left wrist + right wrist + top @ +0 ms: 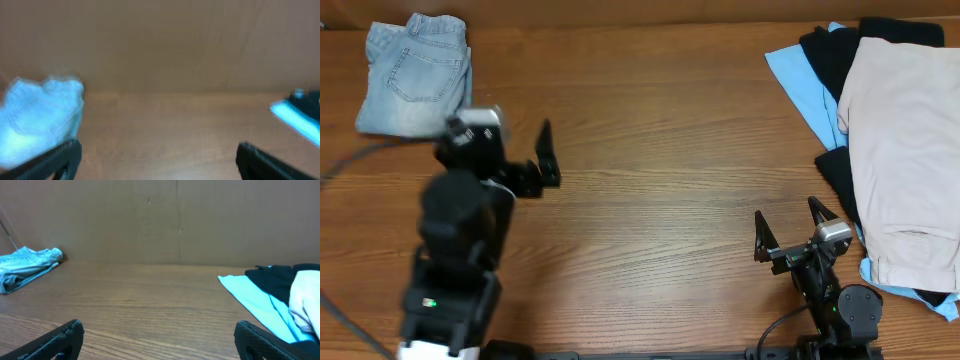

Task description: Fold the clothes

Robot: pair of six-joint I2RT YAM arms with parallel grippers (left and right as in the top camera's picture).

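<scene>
a big wooden table (pixel 670 150) fills the view from above. it is warm brown, with thin darker lines in the wood that run from side to side. the top looks flat and smooth, and a little shiny.

a thin grey cord (pixel 350 158) hangs above the table at the left side and comes in from the edge.

a plain brown wall (pixel 150 220) stands up straight at the far edge of the table. it is duller than the table. a faint line runs up and down it near the middle, with a tiny dark spot close by. wall and table meet in one straight line. in the left wrist view both look blurry and soft brown.
</scene>
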